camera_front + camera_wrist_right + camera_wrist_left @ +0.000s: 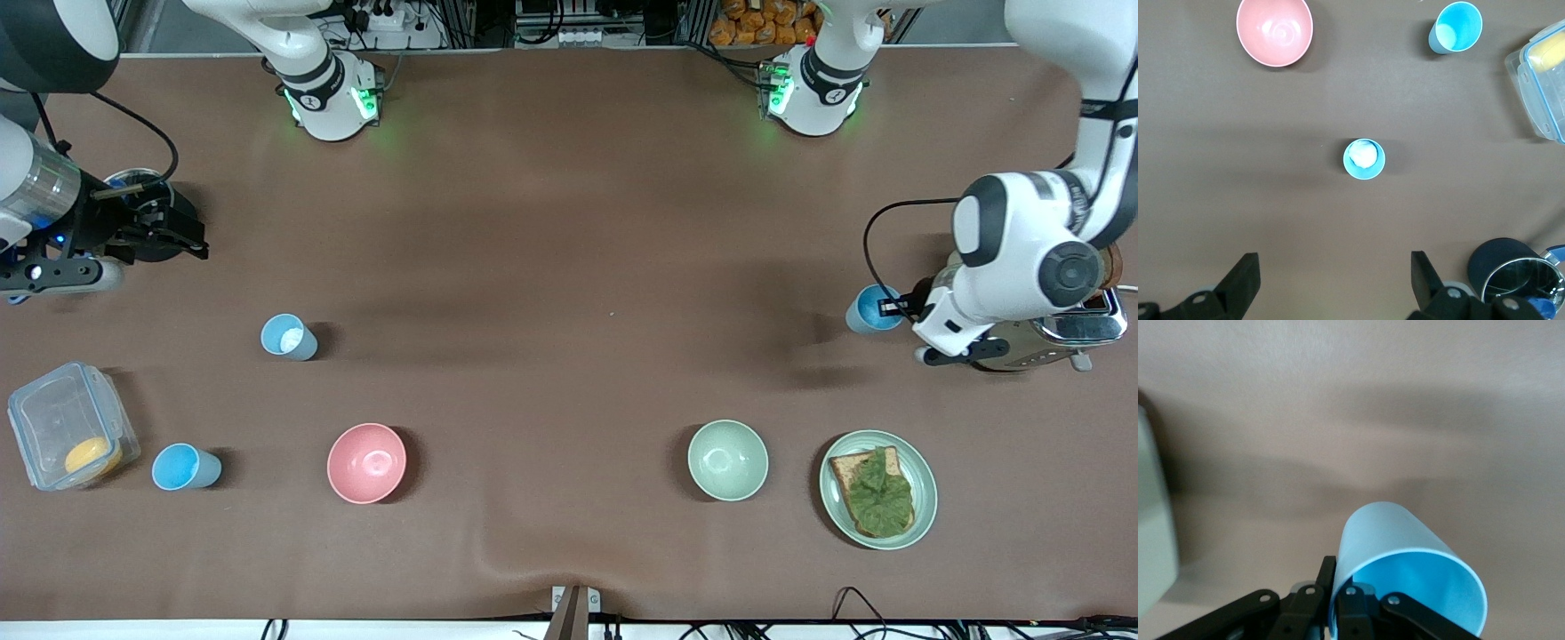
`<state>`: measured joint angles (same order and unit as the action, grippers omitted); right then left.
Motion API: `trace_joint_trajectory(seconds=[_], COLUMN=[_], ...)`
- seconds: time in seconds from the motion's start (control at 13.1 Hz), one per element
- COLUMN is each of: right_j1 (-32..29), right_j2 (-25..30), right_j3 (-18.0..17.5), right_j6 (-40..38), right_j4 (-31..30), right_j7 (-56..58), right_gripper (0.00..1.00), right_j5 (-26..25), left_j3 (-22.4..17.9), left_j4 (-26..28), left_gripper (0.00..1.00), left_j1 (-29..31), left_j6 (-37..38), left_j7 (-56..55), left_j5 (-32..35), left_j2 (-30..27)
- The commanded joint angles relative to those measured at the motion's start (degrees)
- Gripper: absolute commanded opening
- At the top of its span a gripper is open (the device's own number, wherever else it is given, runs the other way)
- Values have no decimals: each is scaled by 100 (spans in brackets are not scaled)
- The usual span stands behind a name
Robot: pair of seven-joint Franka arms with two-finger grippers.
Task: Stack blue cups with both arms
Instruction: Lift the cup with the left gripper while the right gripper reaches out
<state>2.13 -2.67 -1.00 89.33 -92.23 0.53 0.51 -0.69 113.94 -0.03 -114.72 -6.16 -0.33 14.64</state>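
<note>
Three blue cups show. One with a whitish inside (289,338) stands upright toward the right arm's end of the table and shows in the right wrist view (1364,159). One with a bright blue inside (185,467) stands nearer the front camera, beside a clear box, and also shows in the right wrist view (1455,27). My left gripper (896,308) is shut on the wall of the third cup (869,310), one finger inside and one outside (1338,580), holding it tilted (1405,553) beside the toaster. My right gripper (182,242) is open and empty (1335,277) over the table.
A pink bowl (366,462) and a pale green bowl (727,460) sit near the front edge. A green plate (927,489) holds toast with lettuce. A clear lidded box (49,413) and a dark mug (1508,263) are at the right arm's end. A toaster (1080,327) stands under the left arm.
</note>
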Motion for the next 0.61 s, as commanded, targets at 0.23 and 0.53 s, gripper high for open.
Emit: trace_joint_trajectory(seconds=[0.23, 0.53], right_j1=[-55, -266], right_j2=[38, -215], right_j3=[-32, -14], right_j6=[425, 2129], right_j4=[-268, -1480], right_j7=[-88, 0], right_gripper=[100, 100], right_j5=[-95, -77], left_j3=[140, 331], left_j4=[-820, -1067], left_gripper=[0, 0], left_j1=[-6, -6], left_j6=[801, 916], left_j7=[-35, -183], left_j5=[-2, -11], left_j2=[-172, -198])
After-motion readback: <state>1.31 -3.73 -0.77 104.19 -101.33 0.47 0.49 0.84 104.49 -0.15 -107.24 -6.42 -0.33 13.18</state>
